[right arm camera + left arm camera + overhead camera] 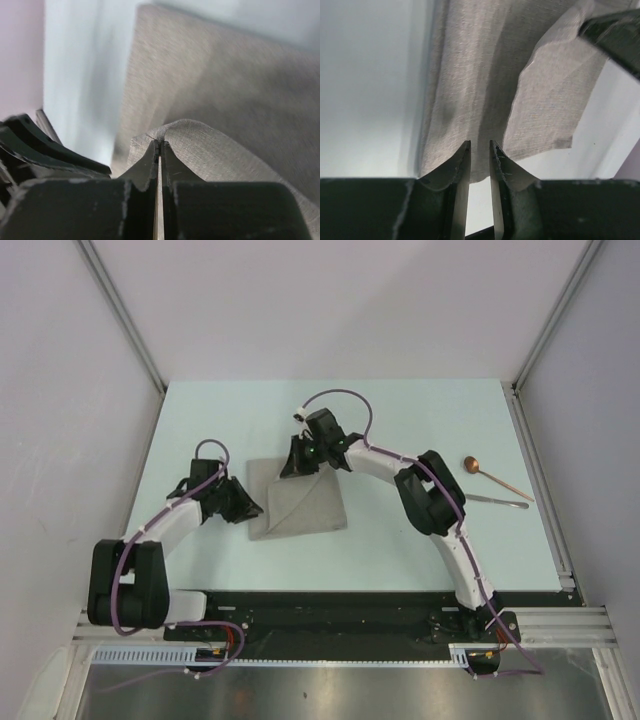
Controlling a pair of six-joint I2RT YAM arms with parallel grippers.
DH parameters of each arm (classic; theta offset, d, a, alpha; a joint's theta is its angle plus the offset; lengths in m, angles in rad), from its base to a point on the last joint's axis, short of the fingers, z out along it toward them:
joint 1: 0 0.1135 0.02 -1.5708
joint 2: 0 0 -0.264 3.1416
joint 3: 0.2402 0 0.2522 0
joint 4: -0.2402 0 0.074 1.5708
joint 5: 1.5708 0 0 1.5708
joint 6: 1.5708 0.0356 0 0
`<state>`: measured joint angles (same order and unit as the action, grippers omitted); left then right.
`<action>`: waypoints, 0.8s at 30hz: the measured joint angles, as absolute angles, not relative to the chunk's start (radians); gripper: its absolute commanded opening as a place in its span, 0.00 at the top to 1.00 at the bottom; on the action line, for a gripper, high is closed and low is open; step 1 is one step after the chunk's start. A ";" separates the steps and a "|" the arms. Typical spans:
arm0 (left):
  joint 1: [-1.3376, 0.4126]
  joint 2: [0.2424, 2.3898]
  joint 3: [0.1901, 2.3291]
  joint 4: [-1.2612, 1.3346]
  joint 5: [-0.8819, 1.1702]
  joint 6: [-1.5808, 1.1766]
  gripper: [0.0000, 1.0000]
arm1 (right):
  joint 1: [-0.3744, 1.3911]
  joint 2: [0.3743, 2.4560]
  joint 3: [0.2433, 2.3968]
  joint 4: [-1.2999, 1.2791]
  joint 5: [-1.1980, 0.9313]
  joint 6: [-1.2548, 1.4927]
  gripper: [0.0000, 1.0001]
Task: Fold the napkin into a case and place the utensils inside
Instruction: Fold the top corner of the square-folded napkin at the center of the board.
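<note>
clearly right pincer [159, 143] is clamped on the napkin [225, 100] — left pincer [480, 144] slightly parted at its edge.

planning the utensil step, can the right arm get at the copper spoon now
Probably not yet: the right claw is shut on a fold of the napkin. The copper spoon lies uncovered on that arm's side, so the path looks free once it lets go.

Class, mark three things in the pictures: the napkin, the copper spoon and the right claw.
napkin [300, 508]: top view, flat middle of the cloth.
copper spoon [500, 481]: top view, midway along its handle.
right claw [159, 143]: right wrist view, between its shut fingertips, pinching a napkin fold.
</note>
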<state>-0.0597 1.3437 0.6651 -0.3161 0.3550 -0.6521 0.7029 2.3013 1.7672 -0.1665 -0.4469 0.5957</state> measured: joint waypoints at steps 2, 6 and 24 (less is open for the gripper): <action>-0.053 1.308 0.641 -0.322 0.334 -0.658 0.75 | 0.703 2.342 1.835 -0.156 -0.479 0.590 1.00; -0.037 1.248 0.619 -0.324 0.300 -0.669 0.84 | 0.703 2.380 1.887 -0.117 -0.516 0.591 1.00; 0.032 1.184 0.575 -0.354 0.265 -0.680 0.90 | 0.696 2.574 2.130 -0.079 -0.581 0.621 1.00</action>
